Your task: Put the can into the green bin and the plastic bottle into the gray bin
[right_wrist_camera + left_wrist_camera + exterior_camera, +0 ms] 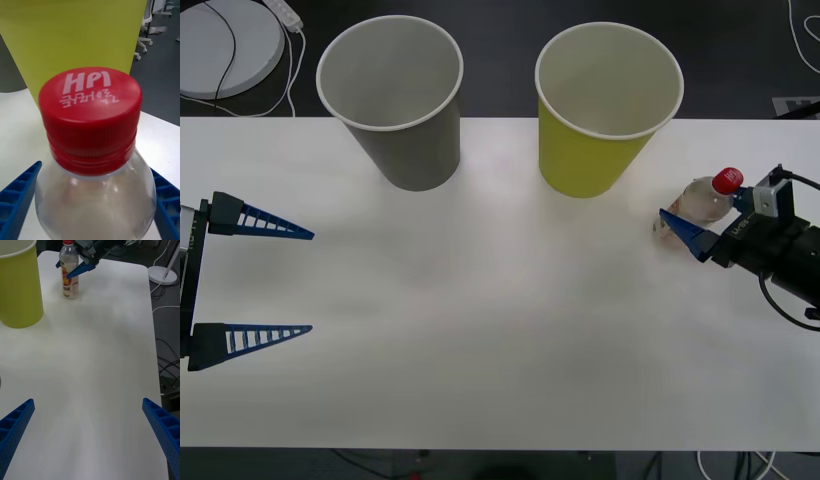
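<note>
Right pincer (677,217) closing around upright bottle (704,200) near counter's (480,330) right edge, beside green bin (600,150). Left pincer (305,282) released over bare near-left counter.

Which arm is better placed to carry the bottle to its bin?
Right. The right gripper has its blue fingers on both sides of the small clear plastic bottle with the red cap. The left gripper hangs open far across the table, nearer the large gray paper cup.
</note>
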You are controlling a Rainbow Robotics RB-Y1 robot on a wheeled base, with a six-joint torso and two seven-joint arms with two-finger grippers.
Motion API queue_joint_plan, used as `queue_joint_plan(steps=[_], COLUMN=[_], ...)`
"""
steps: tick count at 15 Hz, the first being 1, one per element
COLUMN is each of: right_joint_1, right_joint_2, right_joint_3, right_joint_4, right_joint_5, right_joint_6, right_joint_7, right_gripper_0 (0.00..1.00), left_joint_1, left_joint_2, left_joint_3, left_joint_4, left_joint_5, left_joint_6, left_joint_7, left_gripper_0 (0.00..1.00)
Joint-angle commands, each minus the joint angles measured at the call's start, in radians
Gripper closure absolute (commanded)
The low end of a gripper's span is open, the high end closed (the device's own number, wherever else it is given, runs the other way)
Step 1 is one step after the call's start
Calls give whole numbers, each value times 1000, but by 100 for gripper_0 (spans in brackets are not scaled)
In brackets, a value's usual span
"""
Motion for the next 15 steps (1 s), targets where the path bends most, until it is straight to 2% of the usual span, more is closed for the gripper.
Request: queue_joint_plan(steps=[1,8,12,15], right_joint_1=[-2,-3,23,92], right_joint_2=[-1,-4,-37,-64], right_joint_3=[0,-1,-9,-49], right_joint_4=[0,0,-8,-74], right_joint_5=[5,6,-43,-63], right_joint_6=[0,-13,-53,-81], right_joint_7=[0,1,6,-2], right_gripper_0=[100,100,100,100], left_joint_1=[0,0,0,0], left_joint_2=[0,0,0,0], left_joint_3=[0,0,0,0], left_joint_4=[0,0,0,0], left_joint_5=[0,0,0,0], left_joint_6=[0,0,0,0], left_joint_7=[0,0,0,0], left_gripper_0=[0,0,0,0])
